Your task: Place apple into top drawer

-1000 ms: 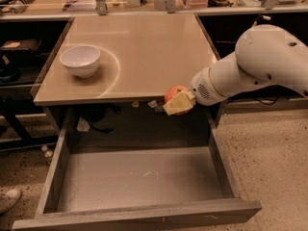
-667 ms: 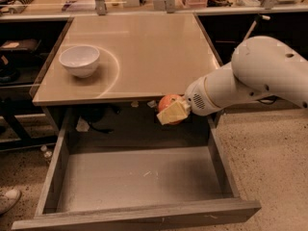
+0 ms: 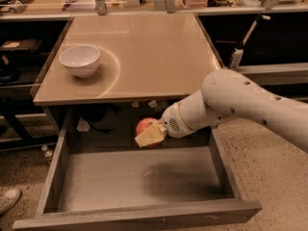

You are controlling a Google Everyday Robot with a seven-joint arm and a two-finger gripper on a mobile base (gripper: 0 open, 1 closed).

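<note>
Against the frame from 1.0 s ago, the gripper (image 3: 148,132) and the apple (image 3: 144,124) are recorded lower and further to the left. Then they were level with the front edge of the tabletop (image 3: 144,47); now they are below that edge, over the rear part of the open top drawer (image 3: 139,214). The white bowl (image 3: 80,60) is unchanged on the left of the tabletop, and the drawer remains pulled fully out.

The white arm (image 3: 250,105) is seen entering from the right edge, its thick link sloping down and left to a narrower wrist. The wrist is pointed left and slightly downward, under the table's front lip.

The gripper is pinching the apple. One pale finger pad (image 3: 151,135) is laid across the apple's lower front; the opposite finger is hidden behind the fruit. The apple is held in the air, apart from the drawer floor. A soft shadow is noted on the drawer floor below the wrist.
</note>
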